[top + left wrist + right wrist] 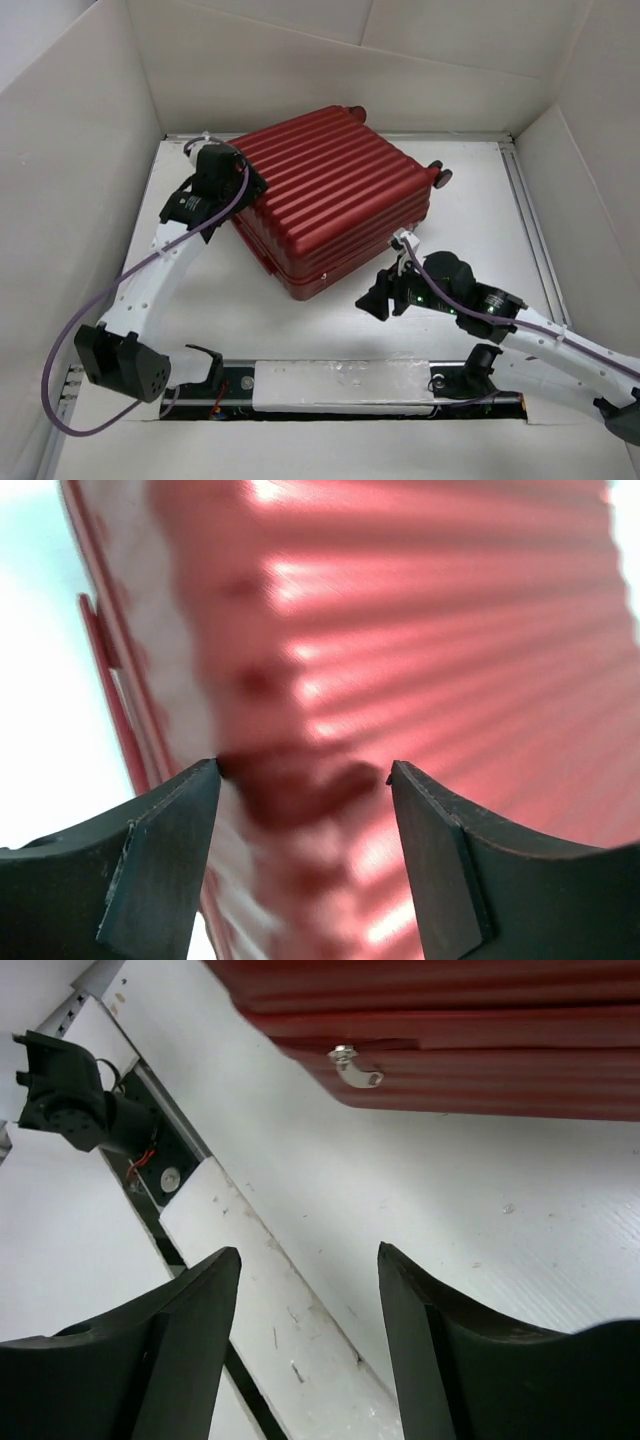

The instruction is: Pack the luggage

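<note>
The luggage is a dark-red ribbed hard-shell suitcase lying closed and flat in the middle of the white table, its small dark wheels at the far right. My left gripper is open at the suitcase's left corner, its fingertips right against the ribbed shell. My right gripper is open and empty, hovering over the table just in front of the suitcase's near edge. The right wrist view shows that red edge with a silver zipper pull. The lining is hidden.
White cardboard walls enclose the table on the left, back and right. A white strip and dark mounting rail run along the near edge between the arm bases. A metal rail runs along the right side.
</note>
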You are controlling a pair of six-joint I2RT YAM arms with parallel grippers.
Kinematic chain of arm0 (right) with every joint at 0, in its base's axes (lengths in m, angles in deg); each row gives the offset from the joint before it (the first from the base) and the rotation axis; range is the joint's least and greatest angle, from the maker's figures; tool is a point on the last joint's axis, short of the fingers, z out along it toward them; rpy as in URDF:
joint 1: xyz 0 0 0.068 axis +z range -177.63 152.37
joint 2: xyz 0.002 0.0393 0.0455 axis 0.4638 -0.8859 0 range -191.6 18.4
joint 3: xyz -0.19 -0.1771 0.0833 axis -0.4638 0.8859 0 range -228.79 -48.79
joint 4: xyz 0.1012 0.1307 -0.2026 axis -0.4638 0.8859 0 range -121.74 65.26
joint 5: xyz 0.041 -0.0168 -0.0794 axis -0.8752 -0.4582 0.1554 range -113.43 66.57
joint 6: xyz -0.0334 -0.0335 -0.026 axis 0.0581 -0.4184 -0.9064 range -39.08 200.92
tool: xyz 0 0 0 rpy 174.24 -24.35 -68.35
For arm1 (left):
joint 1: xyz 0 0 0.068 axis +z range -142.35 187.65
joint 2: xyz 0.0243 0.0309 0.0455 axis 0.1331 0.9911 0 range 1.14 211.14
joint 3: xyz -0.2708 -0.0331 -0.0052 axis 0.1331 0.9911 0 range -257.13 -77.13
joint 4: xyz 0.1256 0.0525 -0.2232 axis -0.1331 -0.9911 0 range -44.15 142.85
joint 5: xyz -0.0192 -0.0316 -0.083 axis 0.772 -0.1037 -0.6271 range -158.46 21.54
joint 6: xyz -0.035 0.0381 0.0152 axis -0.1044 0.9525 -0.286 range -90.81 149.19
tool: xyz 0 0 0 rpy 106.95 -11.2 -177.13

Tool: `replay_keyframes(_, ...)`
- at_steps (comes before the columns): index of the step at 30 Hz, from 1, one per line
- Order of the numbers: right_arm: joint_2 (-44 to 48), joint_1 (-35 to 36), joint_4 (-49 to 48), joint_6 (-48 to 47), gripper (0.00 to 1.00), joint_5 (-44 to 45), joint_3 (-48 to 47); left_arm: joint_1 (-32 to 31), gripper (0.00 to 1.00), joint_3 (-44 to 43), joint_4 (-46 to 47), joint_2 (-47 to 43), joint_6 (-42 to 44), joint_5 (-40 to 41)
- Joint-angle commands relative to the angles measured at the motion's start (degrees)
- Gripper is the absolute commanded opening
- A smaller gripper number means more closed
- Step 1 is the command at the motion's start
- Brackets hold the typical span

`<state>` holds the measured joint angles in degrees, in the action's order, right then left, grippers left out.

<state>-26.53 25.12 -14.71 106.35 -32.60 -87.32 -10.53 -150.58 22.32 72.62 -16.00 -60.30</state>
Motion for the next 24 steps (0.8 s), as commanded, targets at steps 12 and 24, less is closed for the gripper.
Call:
replay_keyframes(12,-8.2,3.0,-16.6,0.9,0.45,4.2,0.5,3.7,0.56,34.6,6.3,-34.6,-14.7,-4.7)
replay_keyframes(24,-4.4,3.5,-17.2,2.4,0.11,5.9,3.9,10.2,0.7,35.4,28.4,-11.8,-12.6,-14.0)
